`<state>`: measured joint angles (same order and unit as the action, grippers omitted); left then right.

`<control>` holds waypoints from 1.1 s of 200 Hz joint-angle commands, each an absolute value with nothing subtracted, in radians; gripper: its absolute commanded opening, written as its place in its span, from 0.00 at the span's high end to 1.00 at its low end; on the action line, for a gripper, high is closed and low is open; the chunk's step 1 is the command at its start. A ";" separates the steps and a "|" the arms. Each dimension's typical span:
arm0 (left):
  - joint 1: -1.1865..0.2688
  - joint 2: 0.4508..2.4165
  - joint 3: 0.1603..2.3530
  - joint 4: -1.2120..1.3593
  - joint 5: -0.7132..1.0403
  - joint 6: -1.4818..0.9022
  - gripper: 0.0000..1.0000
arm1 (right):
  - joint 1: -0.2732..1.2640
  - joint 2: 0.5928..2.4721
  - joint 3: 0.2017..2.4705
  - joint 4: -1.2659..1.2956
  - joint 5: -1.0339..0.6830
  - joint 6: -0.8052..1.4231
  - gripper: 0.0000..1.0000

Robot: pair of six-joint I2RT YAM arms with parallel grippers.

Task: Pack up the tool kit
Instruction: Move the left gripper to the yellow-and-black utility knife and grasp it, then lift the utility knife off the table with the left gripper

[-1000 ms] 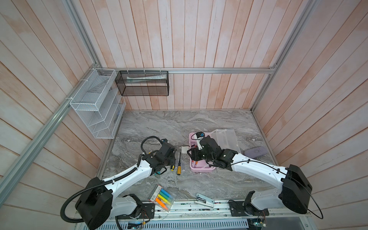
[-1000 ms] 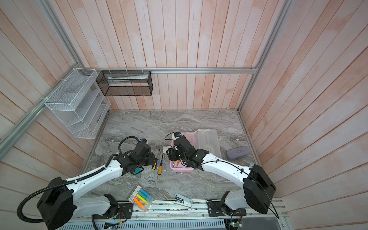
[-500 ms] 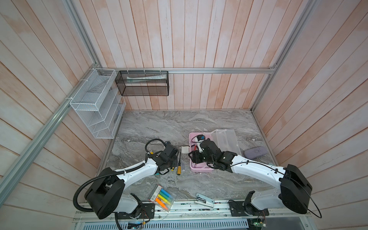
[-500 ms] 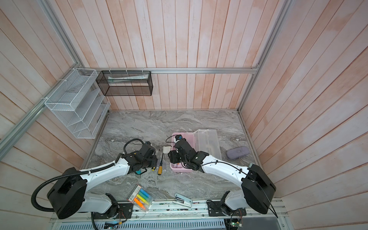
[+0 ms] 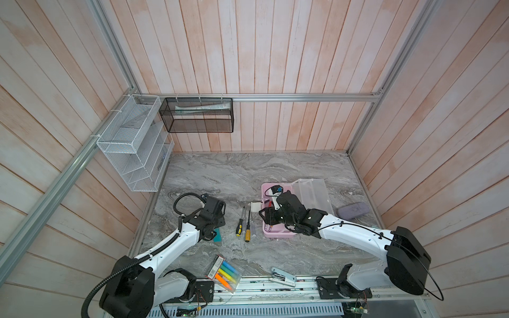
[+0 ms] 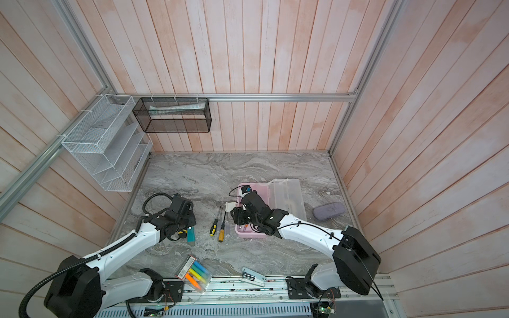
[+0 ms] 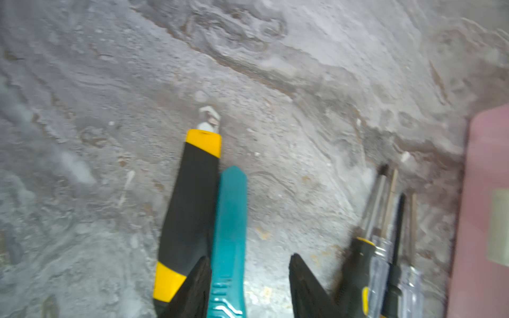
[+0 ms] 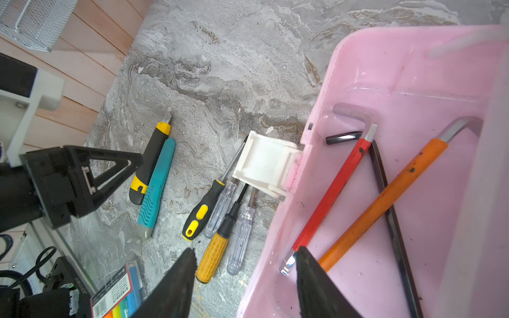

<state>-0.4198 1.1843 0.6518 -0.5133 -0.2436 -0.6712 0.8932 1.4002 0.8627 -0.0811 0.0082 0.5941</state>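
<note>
The tool kit (image 5: pixel 278 234) (image 6: pixel 250 234) is a pale pink box with its clear lid (image 5: pixel 314 192) swung open. Red (image 8: pixel 330 192), orange (image 8: pixel 385 198) and black (image 8: pixel 396 234) hex keys lie inside it. Its white latch (image 8: pixel 264 162) hangs outward. My right gripper (image 8: pixel 245 250) (image 5: pixel 267 217) is open and straddles the box's left wall, gripping nothing. Several screwdrivers (image 5: pixel 243 230) (image 8: pixel 217 214) lie left of the box. My left gripper (image 7: pixel 249 258) is open, low over a teal utility knife (image 7: pixel 230 220) (image 6: pixel 190 234) and a black-and-yellow one (image 7: pixel 190 206). The teal knife lies just inside one finger.
A clear pack of coloured highlighters (image 5: pixel 224 272) and a pale teal stapler (image 5: pixel 282 278) lie at the table's front edge. A purple case (image 5: pixel 352 210) sits right of the lid. White (image 5: pixel 132 143) and black (image 5: pixel 198 115) wire baskets hang on the walls.
My left gripper has shifted left, away from the screwdrivers, and now hangs over the two knives. The right arm has hardly moved.
</note>
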 commanded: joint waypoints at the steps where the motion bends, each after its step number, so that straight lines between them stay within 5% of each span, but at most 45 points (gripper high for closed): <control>1: -0.357 1.182 0.627 -0.549 -0.226 -0.632 0.51 | 0.884 1.420 0.886 -0.070 -0.007 0.574 0.42; 220: -0.265 1.364 0.643 -0.487 -0.188 -0.631 0.46 | 0.798 1.434 0.853 -0.015 -0.108 0.563 0.43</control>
